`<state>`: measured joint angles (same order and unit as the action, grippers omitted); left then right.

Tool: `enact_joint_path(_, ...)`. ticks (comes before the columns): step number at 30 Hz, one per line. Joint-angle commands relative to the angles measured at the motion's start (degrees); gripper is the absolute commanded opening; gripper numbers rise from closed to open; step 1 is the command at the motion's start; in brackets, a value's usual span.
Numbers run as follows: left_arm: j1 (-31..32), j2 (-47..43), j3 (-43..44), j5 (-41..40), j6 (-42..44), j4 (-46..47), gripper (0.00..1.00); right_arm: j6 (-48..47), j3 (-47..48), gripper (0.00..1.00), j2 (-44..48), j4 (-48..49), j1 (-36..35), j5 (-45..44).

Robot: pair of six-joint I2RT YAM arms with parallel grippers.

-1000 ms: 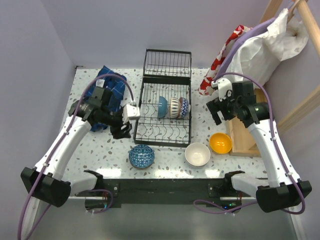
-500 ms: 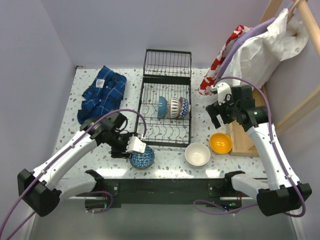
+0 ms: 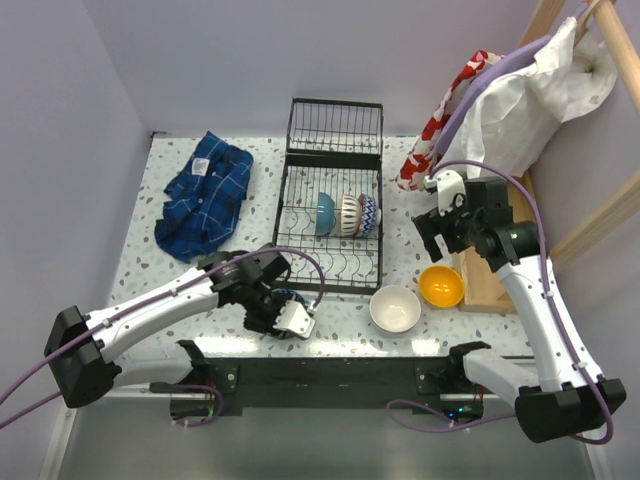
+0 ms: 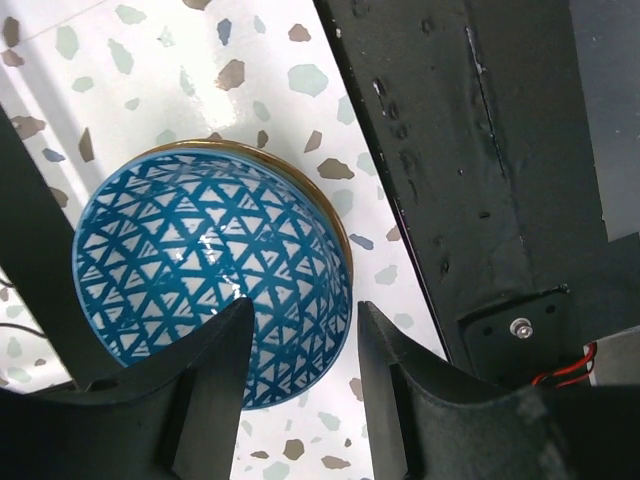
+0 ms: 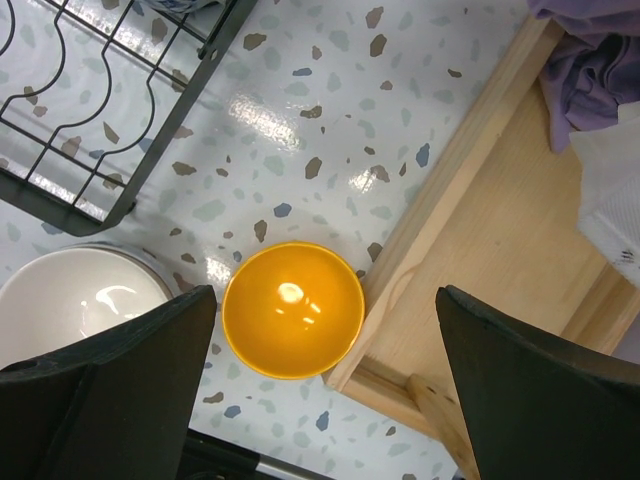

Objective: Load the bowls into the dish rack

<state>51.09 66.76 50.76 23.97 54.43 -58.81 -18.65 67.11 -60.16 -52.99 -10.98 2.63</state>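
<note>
- Left wrist view is showing the left gripper [image 4: 300, 320] with its jaws partly open and straddling the rim of the blue patterned bowl [image 4: 200, 260]. One finger is hanging over the bowl's inside and the other outside its wall.
- The bowl is sitting upright on the speckled table [image 4: 270, 60], just beside the black base rail [image 4: 450, 150]. It is lying apart from the dish rack [image 3: 330, 265], off its near-left corner.
- The wall is looking glazed and curved, so a shallow pinch is probably risking a slip. Seat the pads below the lip before closing.
- Three bowls [image 3: 347, 213] are standing on edge in the rack's middle row, and the nearer tines are showing free. Tip this bowl on edge while carrying it there.
- The right gripper [image 5: 320, 350] is hovering with its jaws spread wide above the orange bowl [image 5: 293, 308], grasping nothing. The white bowl [image 5: 80, 300] is sitting beside it.
</note>
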Motion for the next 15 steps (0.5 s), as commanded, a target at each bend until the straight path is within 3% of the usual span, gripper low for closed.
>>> enact_joint_path(1,1.29,0.47,-2.42,-0.5,-1.53,3.35,0.5,1.16,-0.58,0.96,1.54,1.75,-0.18,0.0)
enact_joint_path(9,2.96,0.12,-4.61,-0.5,-2.75,4.13,0.47,1.08,-1.28,0.96,2.33,1.93,-0.18,-0.7)
enact_joint_path(15,2.96,0.91,-5.32,-1.82,-3.46,5.98,0.32,1.34,-1.72,0.96,2.16,2.37,-0.18,-0.79)
